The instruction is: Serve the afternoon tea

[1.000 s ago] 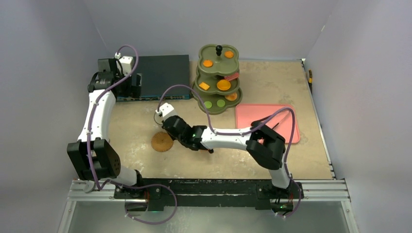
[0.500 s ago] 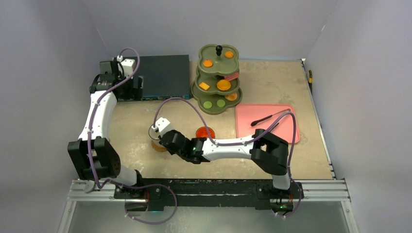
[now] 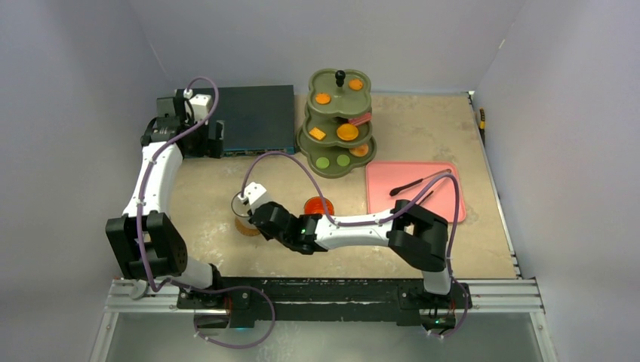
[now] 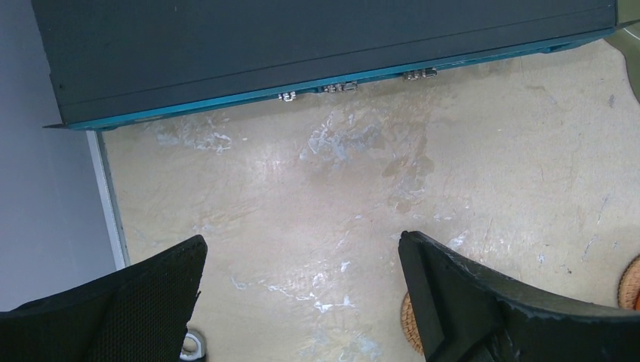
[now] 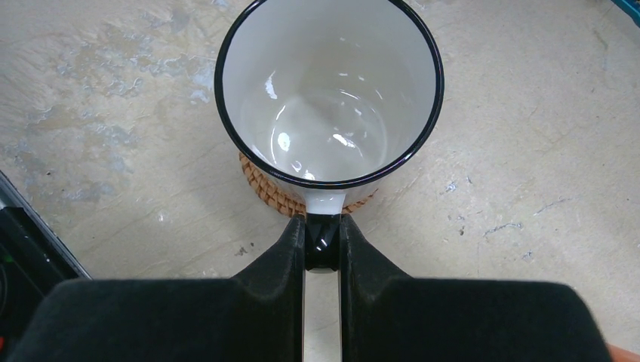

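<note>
Right now my right gripper (image 5: 323, 235) is clamped on the handle of the white enamel mug with a thin black rim (image 5: 328, 90), one finger on each side of the handle. The mug is upright and its inside is bare. It sits over a round woven cork coaster (image 5: 266, 188), whose edge peeks out beneath the mug's side nearest my fingers. I cannot tell whether the base is fully resting on the cork. From above, this pair lies left of centre on the near half of the beige stone-look table (image 3: 453, 136).

Just behind my right forearm stands the orange mug (image 3: 318, 206), apart from the white one. Whether a coaster lies under it is hidden.

Farther back, near the middle of the far edge, rises the olive-green three-tier stand (image 3: 337, 105). Orange round biscuits (image 3: 347, 132) lie on its upper tiers, green round biscuits (image 3: 323, 161) on the lowest, and a small pink cake (image 3: 361, 118) at the right side of the middle tier.

Right of the stand lies a flat pink rectangular tray (image 3: 385, 200) with a thin dark utensil (image 3: 411, 183) on it.

At the far left, my left gripper (image 4: 302, 241) hangs above the table by the near edge of the flat dark-blue rectangular box (image 4: 302, 45), its jaws spread wide with nothing between them.
</note>
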You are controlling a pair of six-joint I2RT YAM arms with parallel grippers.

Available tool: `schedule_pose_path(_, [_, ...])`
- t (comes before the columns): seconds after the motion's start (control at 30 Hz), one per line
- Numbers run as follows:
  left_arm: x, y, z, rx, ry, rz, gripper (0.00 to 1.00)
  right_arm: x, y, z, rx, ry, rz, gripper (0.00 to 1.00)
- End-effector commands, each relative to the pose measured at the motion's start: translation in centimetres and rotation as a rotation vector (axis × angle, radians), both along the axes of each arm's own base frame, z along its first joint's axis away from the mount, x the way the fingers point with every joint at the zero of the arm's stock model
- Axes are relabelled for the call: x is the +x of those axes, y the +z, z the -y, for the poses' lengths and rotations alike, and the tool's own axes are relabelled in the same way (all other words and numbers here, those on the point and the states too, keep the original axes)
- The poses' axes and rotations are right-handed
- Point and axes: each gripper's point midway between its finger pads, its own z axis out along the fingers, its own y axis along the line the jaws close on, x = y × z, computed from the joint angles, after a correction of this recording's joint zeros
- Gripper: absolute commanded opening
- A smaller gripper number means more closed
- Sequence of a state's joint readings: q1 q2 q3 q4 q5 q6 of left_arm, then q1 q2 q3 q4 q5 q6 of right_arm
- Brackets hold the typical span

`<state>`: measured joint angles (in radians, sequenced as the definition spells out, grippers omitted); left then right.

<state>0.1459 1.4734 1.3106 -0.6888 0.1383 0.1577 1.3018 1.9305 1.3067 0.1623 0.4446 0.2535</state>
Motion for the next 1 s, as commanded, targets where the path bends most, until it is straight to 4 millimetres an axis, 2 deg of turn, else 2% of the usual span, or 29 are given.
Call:
schedule_pose_path(0.0, [0.8, 0.4, -0.1, -0.01, 0.002, 0.038, 0.99, 0.3, 4.4, -2.2, 0.174, -0.003, 0.038, 0.0])
schedule_pose_path(0.3, [0.8, 0.2, -0.3, -0.003, 0.006, 0.034, 0.99, -0.9, 4.1, -2.6, 0.183, 0.015, 0.034, 0.0])
schedule_pose_path(0.57, [0.6, -0.1, -0.3, -0.002, 0.004, 0.031, 0.99, -0.9, 1.9, -1.9, 0.133, -0.011, 0.015, 0.0])
schedule_pose_path(0.6, [0.6, -0.2, -0.2, -0.006, 0.004, 0.029, 0.99, -0.9, 1.8, -1.9, 0.129, -0.012, 0.014, 0.04])
schedule_pose_path(0.7, [0.5, -0.6, -0.1, -0.013, 0.01, 0.023, 0.99, -0.9, 1.6, -1.9, 0.124, -0.01, 0.012, 0.29])
schedule_pose_path(0.9, [0.2, -1.3, 0.0, -0.017, 0.001, 0.011, 0.99, -0.6, 2.0, -1.5, 0.12, -0.028, 0.028, 0.55])
schedule_pose_path(0.97, [0.2, -1.4, 0.0, -0.014, -0.004, 0.007, 0.99, -0.6, 2.5, -1.4, 0.126, -0.027, 0.032, 0.6])
